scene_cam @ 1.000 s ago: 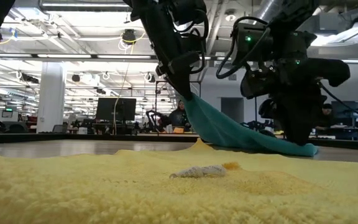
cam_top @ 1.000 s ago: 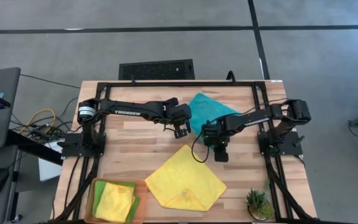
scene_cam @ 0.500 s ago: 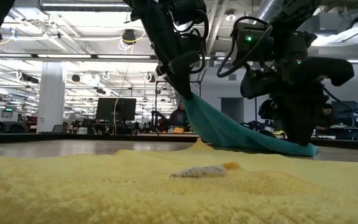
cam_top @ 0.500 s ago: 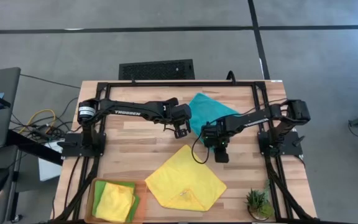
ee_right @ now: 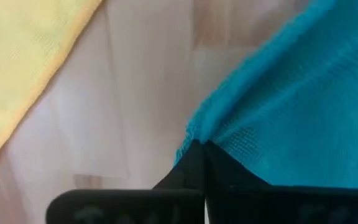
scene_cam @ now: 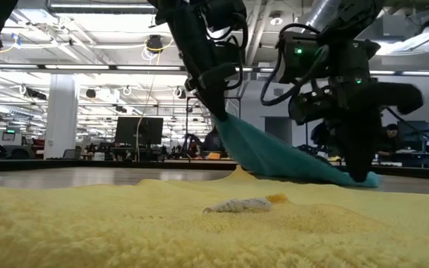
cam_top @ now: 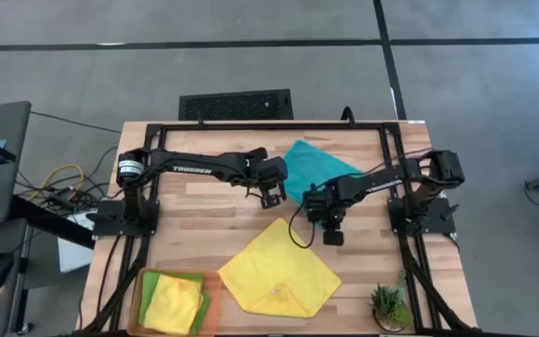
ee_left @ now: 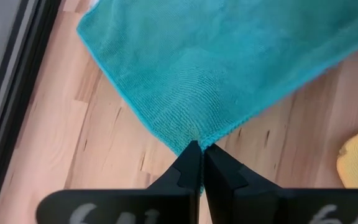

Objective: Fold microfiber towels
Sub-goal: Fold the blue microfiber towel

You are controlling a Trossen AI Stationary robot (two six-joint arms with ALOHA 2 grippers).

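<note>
A teal towel (cam_top: 318, 161) lies at the far middle of the table. One of its corners is raised by my left gripper (scene_cam: 218, 112), which is shut on it. My right gripper (scene_cam: 359, 176) is shut on another corner, down at the table top. From the raised corner the towel (scene_cam: 274, 156) slopes down to the low one. A yellow towel (cam_top: 279, 271) lies spread flat at the near middle. My left gripper pinches the teal towel's corner tip (ee_left: 195, 133) between its two fingers, slanting down from above. That corner is lifted clear of the table and the cloth slopes away below it. My right gripper pinches another corner of the teal towel (ee_right: 195, 133) between its two fingers, pointing down from above. This corner sits at the table top, bunched slightly at the fingertips.
An orange tray (cam_top: 139, 285) at the near left corner holds a folded green towel (cam_top: 155, 281) with a folded yellow one (cam_top: 172, 301) on top. A small potted plant (cam_top: 388, 304) stands at the near right corner. Black frame rails run along the table's sides.
My right gripper has shut on the teal towel's low corner and lowered slightly. The left gripper has kept the raised corner still.
</note>
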